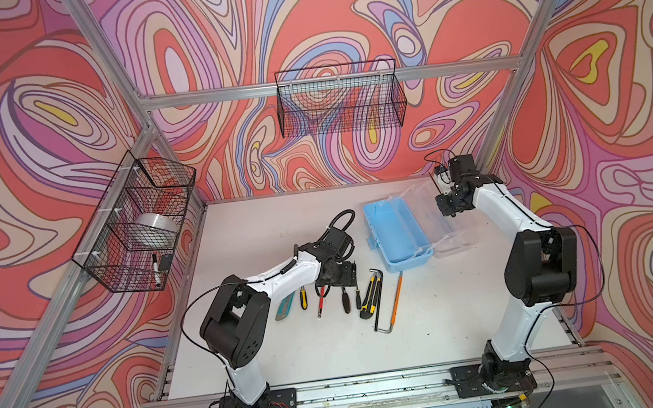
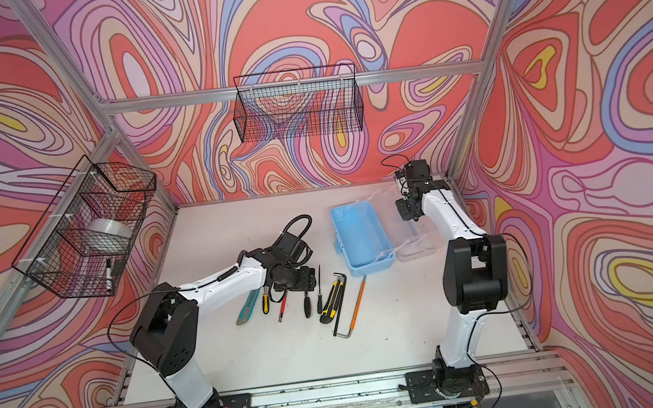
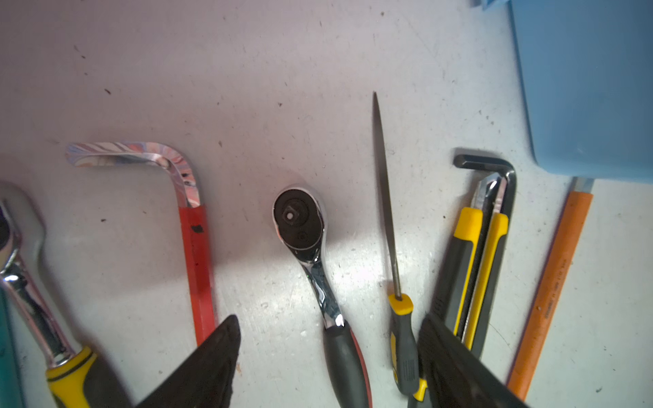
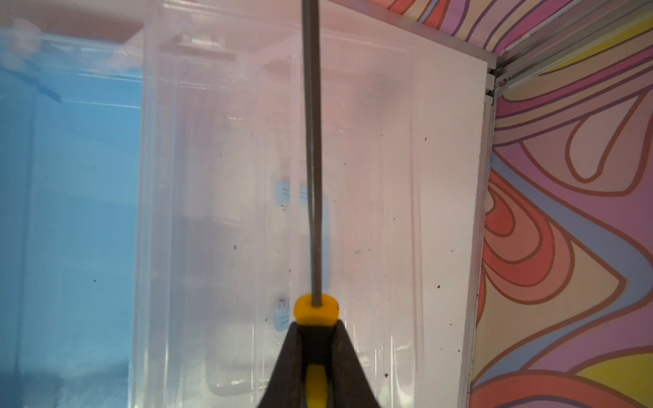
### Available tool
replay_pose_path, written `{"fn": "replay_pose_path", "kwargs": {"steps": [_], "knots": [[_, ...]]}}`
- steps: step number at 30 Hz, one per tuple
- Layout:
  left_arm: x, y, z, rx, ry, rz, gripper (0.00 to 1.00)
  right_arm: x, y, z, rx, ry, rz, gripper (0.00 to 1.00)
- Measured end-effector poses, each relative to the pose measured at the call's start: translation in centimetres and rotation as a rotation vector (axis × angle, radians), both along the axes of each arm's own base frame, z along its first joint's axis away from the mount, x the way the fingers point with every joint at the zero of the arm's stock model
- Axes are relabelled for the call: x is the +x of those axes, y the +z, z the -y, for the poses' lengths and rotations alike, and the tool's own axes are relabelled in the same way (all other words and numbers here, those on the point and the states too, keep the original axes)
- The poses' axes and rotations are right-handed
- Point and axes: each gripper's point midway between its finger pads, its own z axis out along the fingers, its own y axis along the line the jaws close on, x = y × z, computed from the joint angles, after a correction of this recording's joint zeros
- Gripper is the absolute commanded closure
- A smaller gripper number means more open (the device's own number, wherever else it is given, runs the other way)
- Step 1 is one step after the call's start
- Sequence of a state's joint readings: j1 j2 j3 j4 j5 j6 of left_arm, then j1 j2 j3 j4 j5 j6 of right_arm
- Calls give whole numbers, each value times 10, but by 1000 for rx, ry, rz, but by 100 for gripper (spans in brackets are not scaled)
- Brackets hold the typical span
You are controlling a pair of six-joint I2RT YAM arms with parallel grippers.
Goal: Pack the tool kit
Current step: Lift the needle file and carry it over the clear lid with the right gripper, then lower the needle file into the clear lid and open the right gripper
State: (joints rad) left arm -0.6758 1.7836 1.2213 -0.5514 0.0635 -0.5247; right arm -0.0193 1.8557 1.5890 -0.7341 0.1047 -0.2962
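Observation:
The light-blue case (image 1: 397, 234) lies open at the right back of the table, its clear lid (image 1: 450, 220) folded out to the right. My right gripper (image 4: 315, 328) is shut on a screwdriver (image 4: 312, 141) with a yellow-black handle, held above the clear lid (image 4: 229, 176). In front of the case, loose tools lie in a row. My left gripper (image 3: 328, 319) hangs open low over them. Its fingers straddle the handles of a chrome ratchet (image 3: 300, 226) and a thin grey-yellow screwdriver (image 3: 401, 335) and touch neither. A red hex key (image 3: 196, 261) lies just outside one finger and a yellow-black cutter (image 3: 470, 268) outside the other.
The row also holds a teal cutter (image 1: 285, 306), a yellow-handled ratchet (image 1: 303, 298), a black hex key (image 1: 378, 287) and an orange-handled tool (image 1: 397, 293). Black wire baskets hang on the left wall (image 1: 134, 222) and the back wall (image 1: 340, 99). The table's edge (image 4: 487, 176) runs close beside the lid.

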Motion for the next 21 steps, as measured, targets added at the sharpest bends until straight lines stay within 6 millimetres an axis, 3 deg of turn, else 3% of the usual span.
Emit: {"fn": "replay_pose_path", "kwargs": {"steps": [11,21], "knots": [[0,0,4,-3,-5,-7,21,-2,-2,0,7,-17,-11,97],[-1,0,4,2,-7,-14,21,-17,-2,5,21,-42,-66,93]]}}
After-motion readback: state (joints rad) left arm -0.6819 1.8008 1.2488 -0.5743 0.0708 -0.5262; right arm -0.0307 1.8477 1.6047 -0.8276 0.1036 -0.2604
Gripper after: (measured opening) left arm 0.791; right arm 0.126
